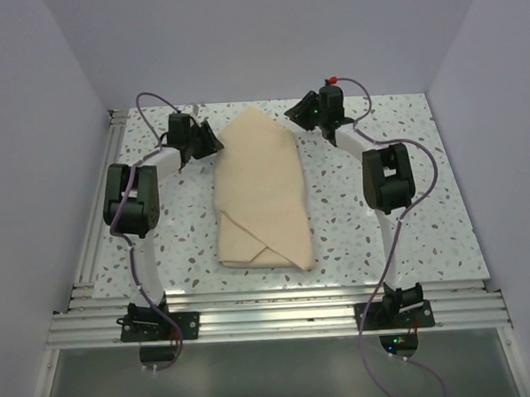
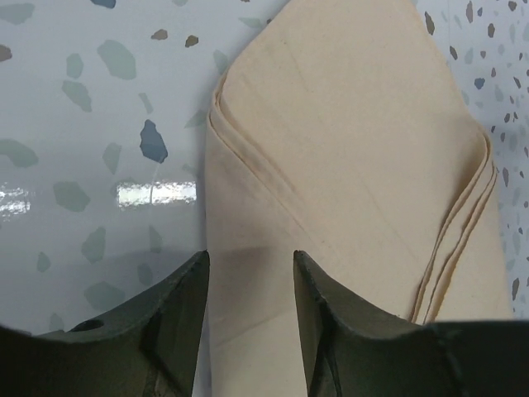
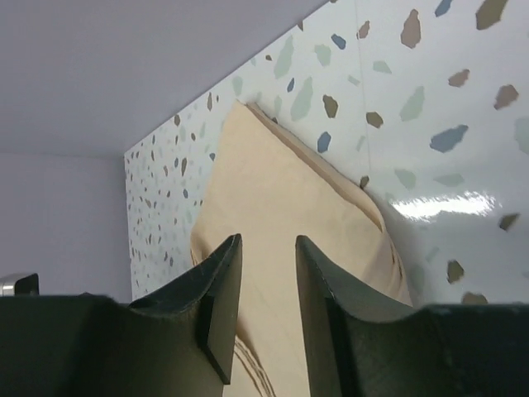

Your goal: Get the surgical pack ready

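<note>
Wrap [image 1: 261,199] lies at the middle of the counter [image 1: 405,156], folded into a long beige bundle, point at 12 o'clock, tucked flaps at 6. Soft, limp cloth, likely light. The stacked edges would slip apart, so pinch all layers at the slanted folds near the point. Contents, if any, are hidden. Left end effector [image 1: 210,141] sits at 11 and right end effector [image 1: 298,113] at 1, both with jaws parted, holding nothing.

Left arm [image 1: 134,205] and right arm [image 1: 386,176] stretch far; left gripper [image 1: 210,143] and right gripper [image 1: 298,113] face inward, jaws parted.
</note>
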Controlling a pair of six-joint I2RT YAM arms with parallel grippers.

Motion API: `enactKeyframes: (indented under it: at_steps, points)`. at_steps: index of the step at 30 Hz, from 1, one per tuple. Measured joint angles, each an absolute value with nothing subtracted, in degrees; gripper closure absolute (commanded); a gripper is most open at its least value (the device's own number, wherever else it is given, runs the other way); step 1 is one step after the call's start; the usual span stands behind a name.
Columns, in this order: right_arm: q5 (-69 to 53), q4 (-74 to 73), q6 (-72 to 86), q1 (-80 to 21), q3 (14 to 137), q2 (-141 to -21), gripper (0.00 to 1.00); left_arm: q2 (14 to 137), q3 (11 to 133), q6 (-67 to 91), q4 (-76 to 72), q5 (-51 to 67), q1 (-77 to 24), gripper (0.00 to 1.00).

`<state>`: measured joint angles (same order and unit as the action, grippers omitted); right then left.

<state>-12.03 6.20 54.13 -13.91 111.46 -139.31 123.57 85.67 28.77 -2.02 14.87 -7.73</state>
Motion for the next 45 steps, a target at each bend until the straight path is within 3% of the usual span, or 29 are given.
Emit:
enactKeyframes:
  at_steps: [4,12,21,25,45]
  points:
    - [-17.43,6.98,50.94,-11.49,103.44,-132.40,0.72,122.23,82.46,28.21,-2.55,17.56,-6.68,0.51]
    - [-27.00,9.50,49.80,-8.99,97.43,-131.63,0.82,121.38,78.94,28.03,-6.96,24.49,-6.52,0.52]
    - [-33.65,11.90,50.50,-9.96,92.29,-133.05,0.94,118.80,73.34,28.58,-11.86,26.41,-7.29,0.74]
    - [-34.33,12.16,50.52,-9.96,92.29,-134.08,0.98,118.83,73.67,29.47,-13.28,28.51,-7.51,0.77]
    - [-35.27,13.21,54.65,-8.71,102.00,-144.18,1.00,130.30,89.80,29.28,-6.98,13.65,-7.57,0.77]
